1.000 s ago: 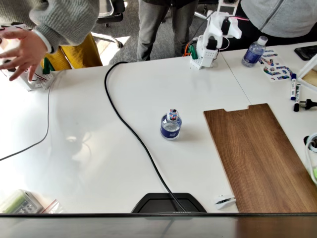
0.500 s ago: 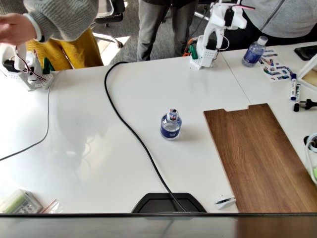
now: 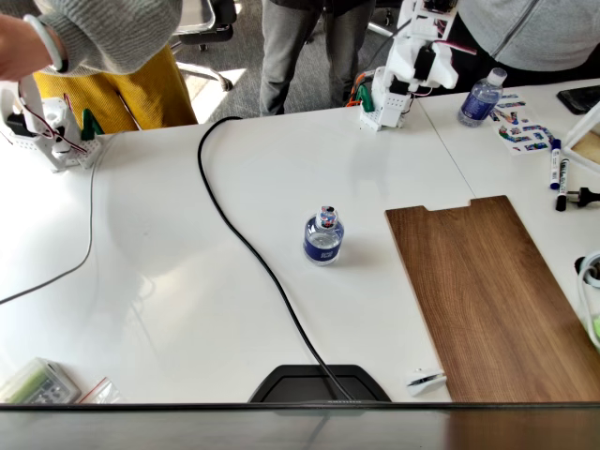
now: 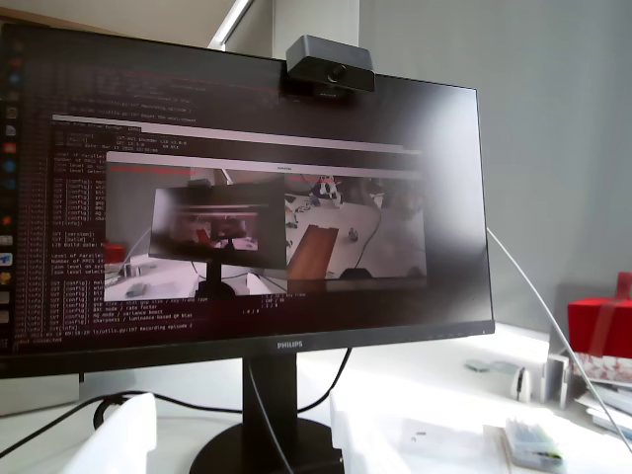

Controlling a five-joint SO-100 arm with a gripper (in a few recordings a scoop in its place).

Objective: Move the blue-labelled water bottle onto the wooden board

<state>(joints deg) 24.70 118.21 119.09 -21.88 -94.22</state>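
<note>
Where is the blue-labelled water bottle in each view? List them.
Fixed view: blue-labelled water bottle upright mid-table, left of the wooden board.
Wrist view: the camera faces a monitor instead.
Shared landmark: probably the monitor's black base, at the fixed view's bottom edge.

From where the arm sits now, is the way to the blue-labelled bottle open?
Probably yes. The blue-labelled water bottle stands alone on bare table; the black cable passes to its left, the wooden board lies to its right. The arm is raised far back; reach is uncertain.
</note>
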